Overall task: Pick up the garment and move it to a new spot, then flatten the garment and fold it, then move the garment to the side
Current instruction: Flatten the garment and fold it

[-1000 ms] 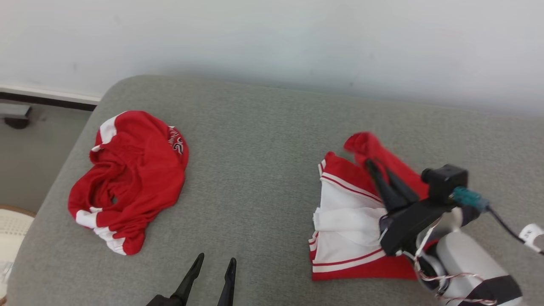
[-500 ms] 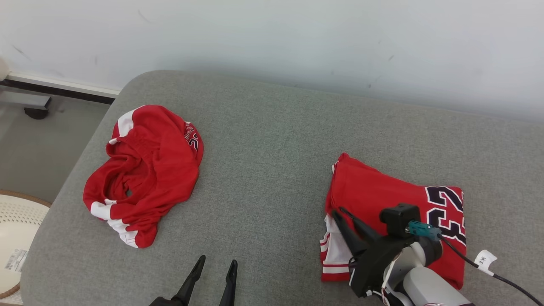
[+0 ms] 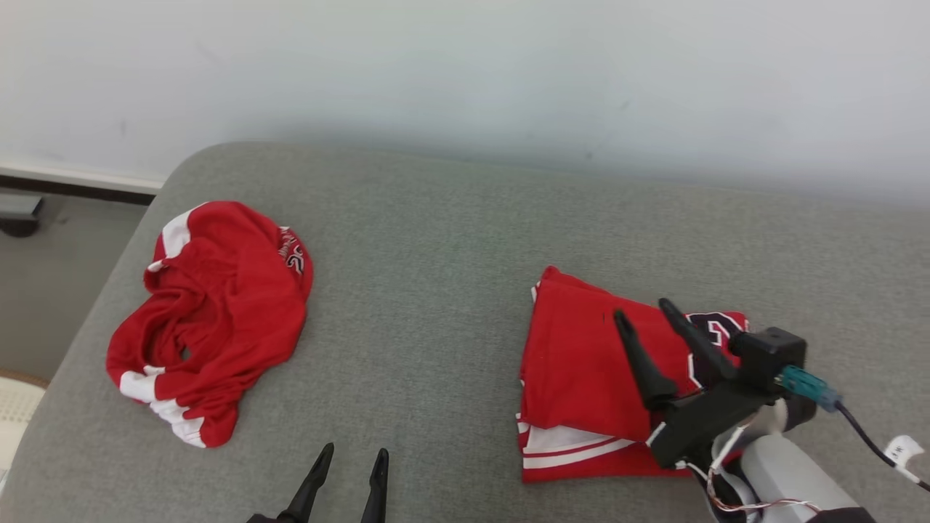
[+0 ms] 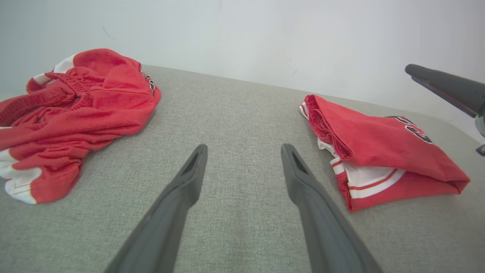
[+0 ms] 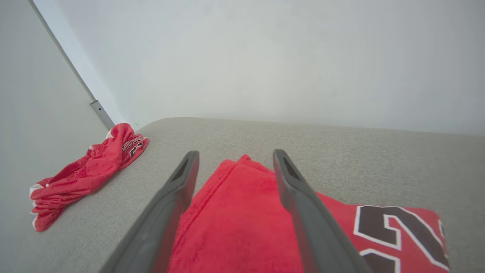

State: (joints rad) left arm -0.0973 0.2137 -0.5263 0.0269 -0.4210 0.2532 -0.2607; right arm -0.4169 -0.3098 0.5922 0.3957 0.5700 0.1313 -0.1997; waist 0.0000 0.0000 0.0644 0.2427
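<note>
Red with white trim, the folded garment (image 3: 581, 363) lies on the right half of the grey cushion (image 3: 436, 240), its black number facing up near the far right corner. Our right gripper (image 3: 640, 308) hangs directly over it with its two fingers spread wide and nothing between them. From the wrist view the cloth fills the gap below the fingers, though we cannot tell whether the tips touch it.

Our left gripper (image 3: 354, 450) sits low at the near edge, also wide apart and empty. It is well apart from the bundle, with bare cushion between them.

So the right arm is clearly the nearer one for the move to the side. The bundle's striped, layered hem faces us at the near edge and its rounded fold runs along the left side. Its long axis seems to run away from us, roughly along the right fingers, but the foreshortening makes that uncertain. We judge that a grip should take all the layers at once, or the fold may slip open.

A crumpled garment (image 3: 218, 312) lies at the far left of the cushion, beyond the left gripper.
</note>
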